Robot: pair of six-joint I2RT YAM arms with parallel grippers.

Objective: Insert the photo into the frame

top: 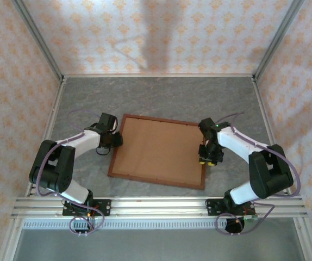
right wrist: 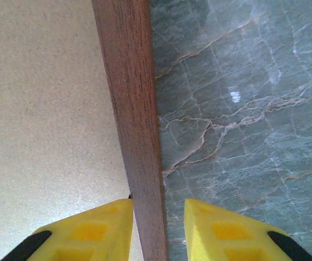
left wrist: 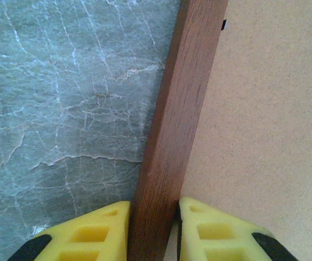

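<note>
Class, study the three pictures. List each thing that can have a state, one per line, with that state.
frame: lying flat on the table, back side up.
backing board: seated flat inside the frame, covering its opening.
left gripper: shut on the frame's left rail.
right gripper: open, straddling the frame's right rail, with a gap on the outer side.

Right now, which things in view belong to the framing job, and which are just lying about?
Job: thin reddish-brown wooden picture frame; plain brown backing board inside it; left gripper clamped on its moulding; right gripper straddling the opposite moulding.
Not the job: grey marbled tabletop; patterned walls.
</note>
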